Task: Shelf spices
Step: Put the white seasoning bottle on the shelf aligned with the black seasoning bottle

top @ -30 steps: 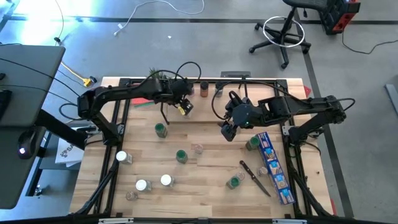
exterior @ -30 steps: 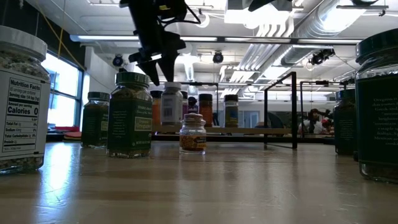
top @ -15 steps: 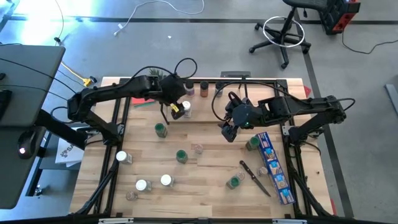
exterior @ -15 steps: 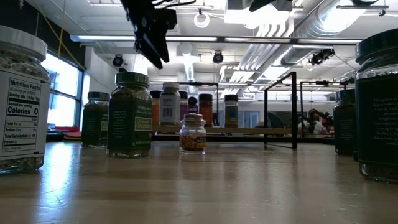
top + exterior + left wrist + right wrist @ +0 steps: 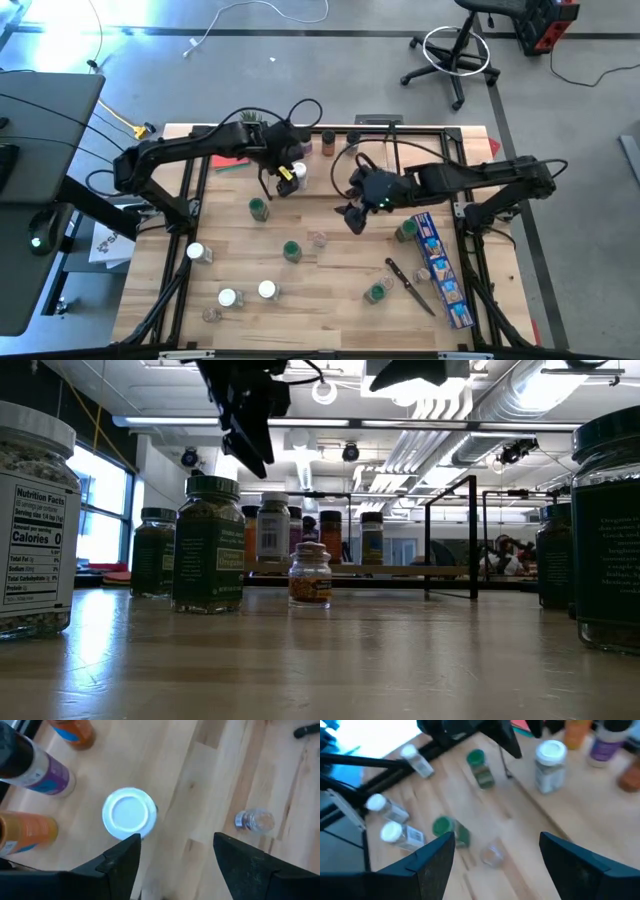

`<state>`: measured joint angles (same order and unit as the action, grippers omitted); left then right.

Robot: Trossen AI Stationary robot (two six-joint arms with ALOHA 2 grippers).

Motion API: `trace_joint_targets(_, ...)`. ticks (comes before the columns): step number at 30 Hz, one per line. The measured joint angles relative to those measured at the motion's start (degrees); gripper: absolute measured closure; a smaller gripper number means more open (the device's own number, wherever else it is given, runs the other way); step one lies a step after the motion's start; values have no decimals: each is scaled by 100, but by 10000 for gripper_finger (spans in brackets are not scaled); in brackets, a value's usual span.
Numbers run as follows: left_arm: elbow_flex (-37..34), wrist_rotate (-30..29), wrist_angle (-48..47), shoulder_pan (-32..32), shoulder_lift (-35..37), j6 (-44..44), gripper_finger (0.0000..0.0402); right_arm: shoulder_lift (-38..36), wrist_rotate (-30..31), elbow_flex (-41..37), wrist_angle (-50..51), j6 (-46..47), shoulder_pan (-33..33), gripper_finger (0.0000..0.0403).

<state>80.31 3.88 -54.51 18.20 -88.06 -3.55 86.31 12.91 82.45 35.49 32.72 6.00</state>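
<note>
The shelf (image 5: 322, 162) stands at the table's far middle and carries several spices. One of them, a white-capped jar (image 5: 298, 173) (image 5: 129, 814), stands upright on its board, with orange and purple jars (image 5: 47, 772) beside it. My left gripper (image 5: 283, 182) (image 5: 176, 840) hovers open just above and beside this jar, empty. My right gripper (image 5: 352, 217) (image 5: 496, 839) hangs open and empty over the table's middle, above a small clear jar (image 5: 318, 238) (image 5: 492, 854). Loose green-capped jars (image 5: 258, 208) (image 5: 291, 250) stand on the table.
A long blue box (image 5: 440, 268) and a black-handled utensil (image 5: 408, 284) lie at the right. More jars sit at the near left (image 5: 228, 297) and near right (image 5: 376, 292). A black frame (image 5: 180, 230) edges the table. Bare wood lies between the arms.
My left gripper has risen off the white-capped jar, which stays upright on the shelf, and its wrist has rolled. My right gripper has come down and toward the table's left, tipping further downward.
</note>
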Motion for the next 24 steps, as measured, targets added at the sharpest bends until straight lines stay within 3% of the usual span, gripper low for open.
trace_joint_targets(6,0,11,-557,-106,490,-592,177,501,-124,-4,-755,-313,-587,119)
trace_joint_targets(13,9,19,-677,-361,1069,-1220,181,1166,-498,-4,-820,-661,-1160,119)
trace_joint_targets(18,9,-94,-520,-464,909,-1330,181,1580,-778,-7,-794,-2071,-1370,119)
trace_joint_targets(24,7,-775,-113,-462,406,-1697,181,1883,-890,-9,-825,-3907,-1480,119)
